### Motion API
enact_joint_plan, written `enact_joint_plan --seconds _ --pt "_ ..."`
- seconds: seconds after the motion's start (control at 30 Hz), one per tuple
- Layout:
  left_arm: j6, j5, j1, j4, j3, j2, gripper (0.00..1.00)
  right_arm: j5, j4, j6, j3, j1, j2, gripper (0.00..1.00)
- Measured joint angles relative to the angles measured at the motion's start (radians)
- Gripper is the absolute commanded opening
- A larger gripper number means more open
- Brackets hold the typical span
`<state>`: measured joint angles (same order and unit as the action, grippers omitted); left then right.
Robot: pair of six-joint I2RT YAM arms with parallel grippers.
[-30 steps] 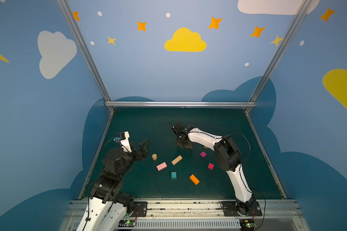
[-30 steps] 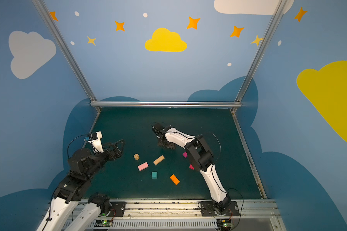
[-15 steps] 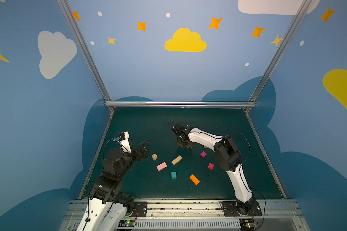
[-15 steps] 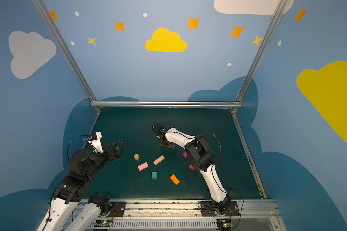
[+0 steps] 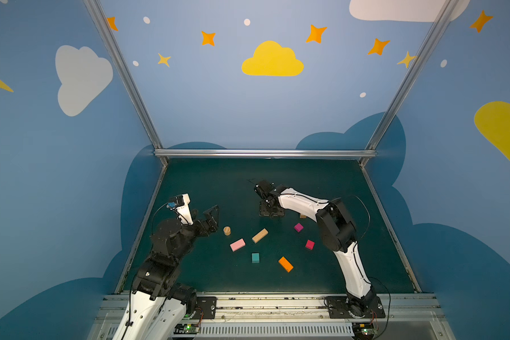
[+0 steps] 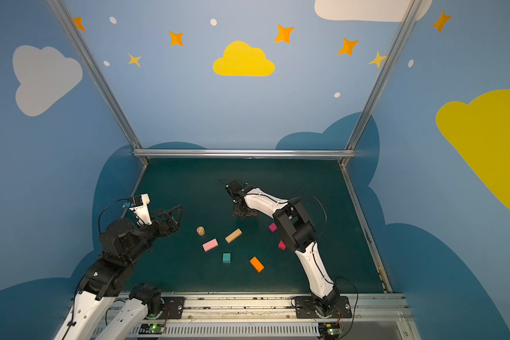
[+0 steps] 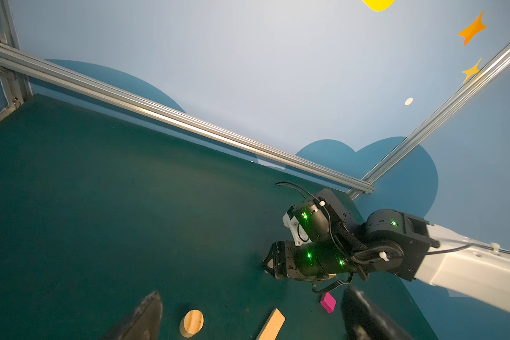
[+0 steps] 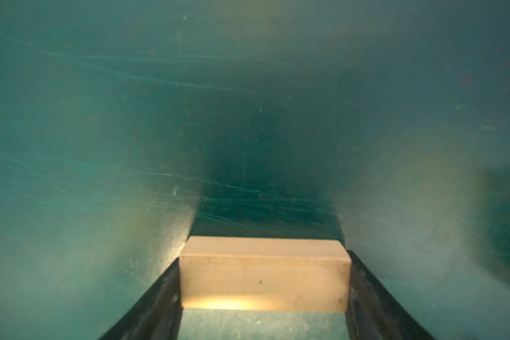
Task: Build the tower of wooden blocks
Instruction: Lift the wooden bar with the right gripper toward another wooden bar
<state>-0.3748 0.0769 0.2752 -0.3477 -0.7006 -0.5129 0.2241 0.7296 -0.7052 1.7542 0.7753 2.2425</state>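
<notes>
Loose wood blocks lie on the green mat in both top views: a tan cylinder [image 5: 226, 230], a tan oblong [image 5: 260, 235], a pink oblong [image 5: 237, 245], a teal cube [image 5: 255, 258], an orange oblong [image 5: 286, 264], a magenta cube [image 5: 298, 227] and a red cube [image 5: 309, 244]. My right gripper [image 8: 264, 282] points down at the mat's middle [image 5: 271, 212], shut on another tan oblong [image 8: 264, 273] end to end. My left gripper [image 7: 252, 297] hangs open and empty left of the cylinder [image 7: 192, 322]. No tower is in view.
A tan corner [image 5: 303, 216] peeks out behind the right forearm. Aluminium rails [image 5: 264, 153] and blue walls bound the mat [image 5: 212, 182] at the back and sides. The arm bases sit on the front rail [image 5: 265, 303].
The right gripper's jaws have drawn in slightly around the tan oblong. Both arms stay almost where they were, and the loose blocks have not moved.
</notes>
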Motion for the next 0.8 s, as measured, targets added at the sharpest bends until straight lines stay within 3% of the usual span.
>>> enact_joint_plan --seconds 0.2,0.43,0.8 --pt "0.0 0.0 0.0 0.0 0.0 0.0 0.95 -0.009 0.003 0.006 0.002 -0.005 0.0 0.74" --pt "0.0 0.0 0.0 0.0 0.0 0.0 0.95 -0.023 0.007 0.005 0.004 -0.008 0.0 0.86" --pt "0.0 -0.003 0.0 0.0 0.003 0.012 0.95 -0.034 0.01 0.002 0.007 -0.011 0.0 0.89"
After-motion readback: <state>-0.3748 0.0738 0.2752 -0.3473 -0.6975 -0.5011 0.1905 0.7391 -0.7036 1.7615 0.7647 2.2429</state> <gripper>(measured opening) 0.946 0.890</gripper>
